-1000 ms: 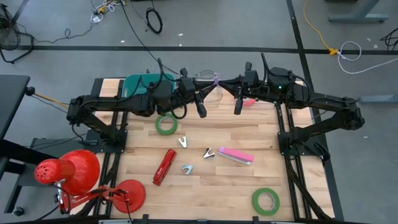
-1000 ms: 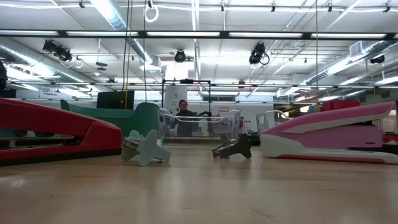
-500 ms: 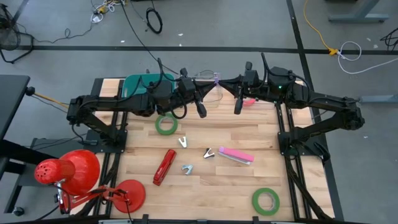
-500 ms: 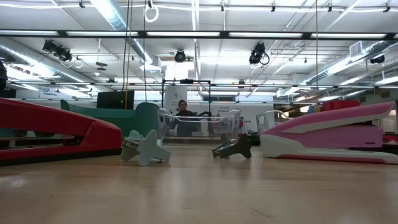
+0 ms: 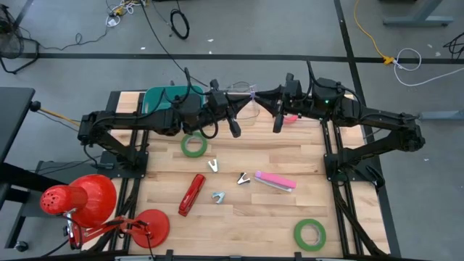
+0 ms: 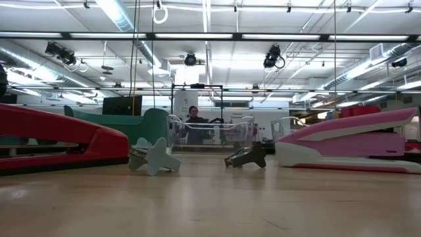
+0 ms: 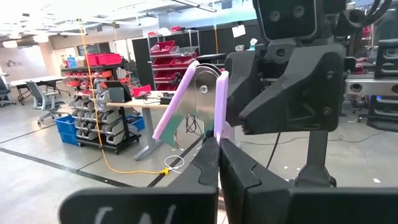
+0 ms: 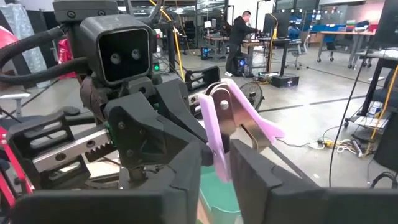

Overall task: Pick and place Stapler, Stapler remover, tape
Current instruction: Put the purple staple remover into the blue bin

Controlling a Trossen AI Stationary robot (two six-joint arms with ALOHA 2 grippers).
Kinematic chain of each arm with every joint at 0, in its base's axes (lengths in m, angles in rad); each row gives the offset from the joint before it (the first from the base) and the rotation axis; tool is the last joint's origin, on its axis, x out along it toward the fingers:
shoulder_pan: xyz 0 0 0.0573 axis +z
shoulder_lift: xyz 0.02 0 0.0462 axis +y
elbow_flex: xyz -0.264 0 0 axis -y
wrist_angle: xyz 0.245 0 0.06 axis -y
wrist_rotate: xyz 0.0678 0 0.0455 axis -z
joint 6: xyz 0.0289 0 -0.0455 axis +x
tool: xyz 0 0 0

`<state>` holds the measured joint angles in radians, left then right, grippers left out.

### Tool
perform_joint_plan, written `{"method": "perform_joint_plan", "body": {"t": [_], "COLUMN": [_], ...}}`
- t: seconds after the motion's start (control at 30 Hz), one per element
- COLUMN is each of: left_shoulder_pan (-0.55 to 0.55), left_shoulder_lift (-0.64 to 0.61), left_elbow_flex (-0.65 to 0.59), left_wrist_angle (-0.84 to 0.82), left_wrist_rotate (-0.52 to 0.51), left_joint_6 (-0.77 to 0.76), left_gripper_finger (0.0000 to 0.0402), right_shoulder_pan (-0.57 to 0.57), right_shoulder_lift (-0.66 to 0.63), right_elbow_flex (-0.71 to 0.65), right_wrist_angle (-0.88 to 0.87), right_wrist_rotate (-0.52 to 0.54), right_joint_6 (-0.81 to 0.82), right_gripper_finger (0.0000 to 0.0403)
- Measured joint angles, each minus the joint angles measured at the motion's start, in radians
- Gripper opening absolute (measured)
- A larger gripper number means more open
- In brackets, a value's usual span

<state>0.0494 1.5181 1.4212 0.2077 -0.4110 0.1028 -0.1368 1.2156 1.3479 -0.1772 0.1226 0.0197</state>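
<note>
A lilac staple remover [image 5: 251, 92] hangs high over the table's far middle, between my two grippers. My left gripper [image 7: 218, 146] comes from the left and is shut on it. My right gripper [image 8: 216, 163] comes from the right; its fingers stand a little apart on either side of a lilac wing [image 8: 214, 140]. On the table lie a red stapler [image 5: 191, 194], a pink stapler [image 5: 275, 180], three more staple removers [image 5: 218, 196], two green tape rolls [image 5: 193, 145] [image 5: 309, 234], and a pink tape [image 5: 290, 118] partly under my right arm. My left gripper pinches the lower end of one lilac wing [image 7: 219, 127] between its two fingers. The fingers lie level and come from the table's left. The remover rises above the fingertips, its wings and metal plate up, lifted clear of the table. My right gripper has the wing between its fingers; whether they touch it I cannot tell.
A teal bin [image 5: 163, 98] and a clear container [image 5: 243, 105] stand at the far edge under the arms. A red desk lamp [image 5: 80, 199] sits at the near left corner. Bare wood lies between the staplers and the near edge.
</note>
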Motion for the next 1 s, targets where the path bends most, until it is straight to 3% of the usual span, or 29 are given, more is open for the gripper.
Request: {"method": "perform_joint_plan", "body": {"t": [0.2,0.4,0.7,1.0], "left_shoulder_pan": [-0.002,-0.001,0.014,0.081], "left_shoulder_lift": [-0.009,-0.039,-0.096,-0.188], "left_elbow_flex": [0.000,-0.001,-0.001,0.001], "left_wrist_angle": [-0.031,-0.136,-0.265,-0.441], "left_wrist_rotate": [-0.032,-0.039,0.032,0.144], "left_joint_6": [0.022,0.021,0.019,-0.048], "left_gripper_finger": [0.0001,0.0001,0.0001,0.0001], "right_shoulder_pan": [0.000,0.000,0.001,0.001], "right_shoulder_lift": [-0.004,-0.037,-0.117,-0.179], "right_elbow_flex": [0.000,0.000,0.000,0.000], "right_wrist_angle": [-0.005,-0.013,-0.086,-0.249], "right_wrist_rotate": [0.000,0.000,-0.022,-0.057], "right_joint_6": [-0.001,-0.002,-0.071,-0.082], "right_gripper_finger": [0.0147,0.0169,0.0164,0.0126]}}
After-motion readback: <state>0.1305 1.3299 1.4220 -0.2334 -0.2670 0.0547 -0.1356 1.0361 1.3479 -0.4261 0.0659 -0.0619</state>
